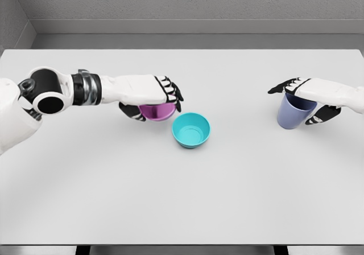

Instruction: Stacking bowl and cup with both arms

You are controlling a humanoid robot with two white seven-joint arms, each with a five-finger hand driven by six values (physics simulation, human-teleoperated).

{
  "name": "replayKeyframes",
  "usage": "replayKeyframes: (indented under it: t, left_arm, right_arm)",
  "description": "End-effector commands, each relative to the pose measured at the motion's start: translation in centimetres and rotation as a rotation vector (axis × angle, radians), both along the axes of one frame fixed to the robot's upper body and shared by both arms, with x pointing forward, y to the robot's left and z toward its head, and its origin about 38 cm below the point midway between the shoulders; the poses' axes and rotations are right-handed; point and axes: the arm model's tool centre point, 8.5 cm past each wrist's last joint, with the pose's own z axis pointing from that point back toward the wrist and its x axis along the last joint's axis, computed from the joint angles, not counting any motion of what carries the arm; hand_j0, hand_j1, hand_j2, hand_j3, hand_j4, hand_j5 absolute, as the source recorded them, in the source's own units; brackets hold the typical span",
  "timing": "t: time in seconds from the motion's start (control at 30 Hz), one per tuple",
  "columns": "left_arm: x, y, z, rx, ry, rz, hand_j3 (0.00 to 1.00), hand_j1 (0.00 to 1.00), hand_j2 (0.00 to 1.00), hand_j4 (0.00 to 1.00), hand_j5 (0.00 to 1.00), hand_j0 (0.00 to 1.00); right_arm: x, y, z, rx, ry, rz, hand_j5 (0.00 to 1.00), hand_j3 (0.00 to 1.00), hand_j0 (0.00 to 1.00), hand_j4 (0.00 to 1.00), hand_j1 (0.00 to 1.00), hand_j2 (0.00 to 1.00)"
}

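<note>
Left hand (152, 98) gripped purple bowl (157, 112) beside teal bowl (191, 130); right hand (307, 98) open around cup (293, 114); lift level, centre over teal

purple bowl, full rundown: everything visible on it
The purple bowl is a small, glossy magenta-purple bowl, plastic by its look, upright near the middle of the white table. The left hand covers its top, with the fingers curled over the far rim and the thumb on its near left side, so most of the inside is hidden. It sits just left of and behind the teal bowl; contact between them is unclear.
</note>
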Motion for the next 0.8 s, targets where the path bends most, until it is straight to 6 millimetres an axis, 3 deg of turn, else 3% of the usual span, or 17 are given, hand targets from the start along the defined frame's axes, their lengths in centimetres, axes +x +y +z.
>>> replayKeyframes:
  t: [0.0, 0.17, 0.4, 0.77]
  left_arm:
    - [-0.2, -0.8, -0.2, -0.005, 0.005, -0.013, 0.66, 0.66, 0.66, 0.66, 0.66, 0.66]
    - [-0.4, -2.4, -0.4, 0.007, 0.0, -0.052, 0.66, 0.66, 0.66, 0.66, 0.66, 0.66]
    - [-1.1, -4.8, -0.9, 0.019, -0.004, -0.107, 0.66, 0.66, 0.66, 0.66, 0.66, 0.66]
    - [-1.9, -5.7, -0.3, 0.016, -0.027, -0.144, 0.66, 0.66, 0.66, 0.66, 0.66, 0.66]
  right_arm:
    - [0.1, 0.0, -0.2, 0.0, 0.002, -0.004, 1.0, 1.0, 1.0, 1.0, 1.0, 1.0]
    - [0.2, -0.1, -0.3, -0.005, 0.003, -0.007, 0.98, 0.98, 0.98, 0.98, 0.98, 0.98]
    - [0.3, -0.1, 0.1, -0.008, -0.005, -0.009, 0.68, 0.68, 0.68, 0.68, 0.68, 0.68]
    - [0.7, -0.1, 0.6, -0.023, -0.018, -0.017, 0.68, 0.68, 0.68, 0.68, 0.68, 0.68]
